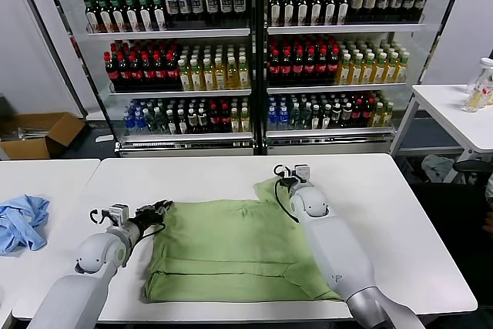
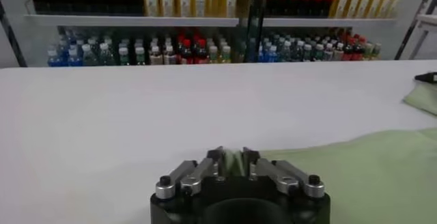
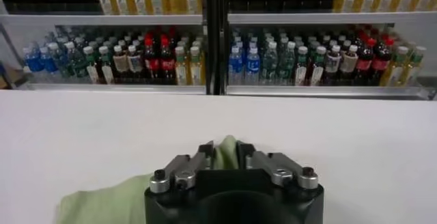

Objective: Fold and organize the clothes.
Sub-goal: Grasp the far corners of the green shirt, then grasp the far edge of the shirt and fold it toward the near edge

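Two grippers, left gripper (image 1: 163, 207) and right gripper (image 1: 279, 180), each pinch one green shirt (image 1: 231, 248).

Bright, even indoor light from overhead. White table (image 1: 231, 171) shows mild glare; shadows soft and faint beside the robot arms. Wrist views: bottle shelves (image 2: 205, 20) blurred, near end effector housings dark, out of focus. Head view sharp.

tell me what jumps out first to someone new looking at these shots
The light green shirt spread flat on the white table catches the eye, with the left pincer pinching its far left corner and the right pincer pinching the far right corner. Behind stands a drinks cooler packed with bottles, and a light blue garment lies on the neighbouring table to the left.
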Tool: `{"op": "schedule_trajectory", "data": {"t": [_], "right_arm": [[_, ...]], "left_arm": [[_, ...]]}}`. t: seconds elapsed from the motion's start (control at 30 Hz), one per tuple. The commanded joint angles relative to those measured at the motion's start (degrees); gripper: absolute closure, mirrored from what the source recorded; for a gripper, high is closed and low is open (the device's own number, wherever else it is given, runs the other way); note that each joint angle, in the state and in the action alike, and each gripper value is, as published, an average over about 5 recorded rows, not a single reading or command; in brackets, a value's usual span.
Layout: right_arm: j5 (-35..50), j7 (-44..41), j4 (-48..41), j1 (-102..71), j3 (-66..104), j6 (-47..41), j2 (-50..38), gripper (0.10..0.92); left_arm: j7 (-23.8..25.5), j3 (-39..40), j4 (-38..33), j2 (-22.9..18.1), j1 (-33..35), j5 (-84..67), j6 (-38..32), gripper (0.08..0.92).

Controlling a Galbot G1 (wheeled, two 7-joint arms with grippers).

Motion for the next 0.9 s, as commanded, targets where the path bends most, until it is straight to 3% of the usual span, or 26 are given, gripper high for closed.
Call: {"op": "schedule_trajectory", "data": {"t": [0.03,0.2,0.4,0.53,0.7,0.9], "right_arm": [[0.9,-0.3,3.2,-0.2,-0.1,2.6,-0.9,0.867],[8.0,1.7,17.3,-3.5,-0.7,-0.8,-6.1,0.918],[16.7,4.4,39.2,-13.7,1.6,-4.9,-15.6,0.918],[18.8,4.8,49.0,-21.8,5.3,-5.0,-20.6,0.918],[18.6,5.0,59.3,-33.6,9.0,-5.0,-24.5,0.918],[16.6,5.3,63.8,-40.8,11.6,-5.0,-24.9,0.918]], "left_arm": [[0.2,-0.2,-0.5,0.1,0.2,-1.3,-1.5,0.848],[-2.0,-1.9,-5.3,1.9,2.4,-7.0,-2.9,0.918],[-3.4,-6.1,-15.9,4.0,11.0,-9.5,-3.1,0.919],[-3.8,-9.4,-22.0,5.0,17.3,-10.7,-3.3,0.919],[-3.7,-12.1,-25.6,5.2,24.5,-10.9,-3.9,0.919],[-3.5,-14.0,-27.7,4.9,29.9,-10.6,-4.8,0.919]]}}
